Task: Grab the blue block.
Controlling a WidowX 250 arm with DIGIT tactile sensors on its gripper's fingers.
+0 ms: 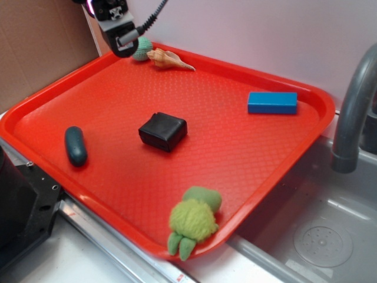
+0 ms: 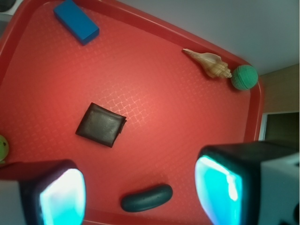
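Observation:
The blue block (image 1: pixel 272 102) is a bright blue bar lying flat near the far right corner of the red tray (image 1: pixel 224 159). In the wrist view the blue block (image 2: pixel 76 21) sits at the top left, far from my fingers. My gripper (image 2: pixel 140 190) is open and holds nothing. Its two lit pads (image 2: pixel 63 199) stand wide apart, high over the tray's left side. Only part of the arm's end (image 1: pixel 116 20) shows in the exterior view, at the top left above the tray's back corner.
A black box (image 1: pixel 163 131) lies mid-tray and a dark teal capsule (image 1: pixel 75 145) near the left rim. A seashell (image 1: pixel 169 59) and green ball (image 1: pixel 142 49) sit at the back corner, a green plush (image 1: pixel 193 219) on the front rim. A faucet (image 1: pixel 353 112) and sink (image 1: pixel 318 236) stand right.

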